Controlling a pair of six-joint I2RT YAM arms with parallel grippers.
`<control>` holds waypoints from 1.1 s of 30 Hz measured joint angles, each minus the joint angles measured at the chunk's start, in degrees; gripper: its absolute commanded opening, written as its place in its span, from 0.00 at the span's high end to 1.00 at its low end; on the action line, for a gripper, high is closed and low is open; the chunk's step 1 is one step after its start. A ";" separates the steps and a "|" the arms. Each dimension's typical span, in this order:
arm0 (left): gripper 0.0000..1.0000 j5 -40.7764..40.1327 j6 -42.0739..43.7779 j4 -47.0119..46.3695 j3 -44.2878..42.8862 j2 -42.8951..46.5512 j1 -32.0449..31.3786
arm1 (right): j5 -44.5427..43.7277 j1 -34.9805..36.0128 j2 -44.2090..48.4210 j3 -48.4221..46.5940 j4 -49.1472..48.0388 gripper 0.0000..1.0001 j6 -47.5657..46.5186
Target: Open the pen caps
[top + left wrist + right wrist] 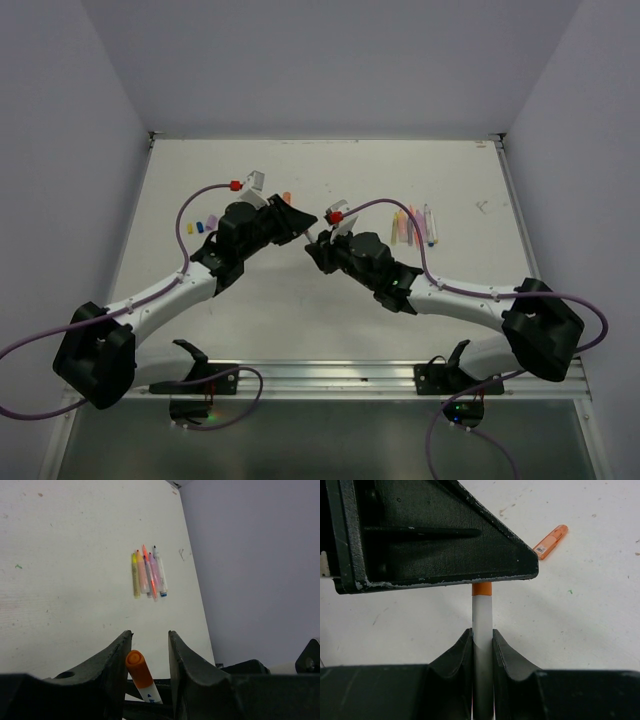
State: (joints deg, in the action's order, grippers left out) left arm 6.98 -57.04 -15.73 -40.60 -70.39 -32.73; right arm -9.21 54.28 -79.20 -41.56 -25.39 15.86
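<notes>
My right gripper (482, 635) is shut on the body of a white pen (482, 615) and holds it above the table. The pen's orange cap (481, 589) reaches in under a finger (470, 550) of the left gripper. In the left wrist view that orange cap (137, 669) sits between the jaws of my left gripper (150, 637). It touches the left finger, and a gap shows on the right side. From above, the two grippers (303, 228) (316, 243) meet nose to nose at mid-table.
Several pens (415, 225) (148, 574) lie side by side at the right rear. Loose caps (202, 226) in yellow and lilac lie at the left. An orange pen (550, 542) (287, 197) lies alone behind the grippers.
</notes>
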 measured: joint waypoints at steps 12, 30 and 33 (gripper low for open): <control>0.62 -0.24 0.00 -0.02 0.00 -0.09 -0.07 | 0.00 0.00 -0.04 0.00 -0.35 1.00 0.20; 1.00 -1.16 -0.98 -0.55 0.00 -0.37 -0.46 | -0.07 -0.02 -0.26 0.00 -1.03 0.96 1.31; 1.00 -1.16 -0.37 -0.57 0.00 -0.31 -0.46 | 0.00 -0.02 -0.26 0.00 -0.90 0.77 1.70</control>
State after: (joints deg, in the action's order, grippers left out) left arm 5.82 -57.41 -16.29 -40.60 -70.70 -33.19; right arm -9.21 54.26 -79.46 -41.56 -26.28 17.56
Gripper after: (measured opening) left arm 0.188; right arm 0.193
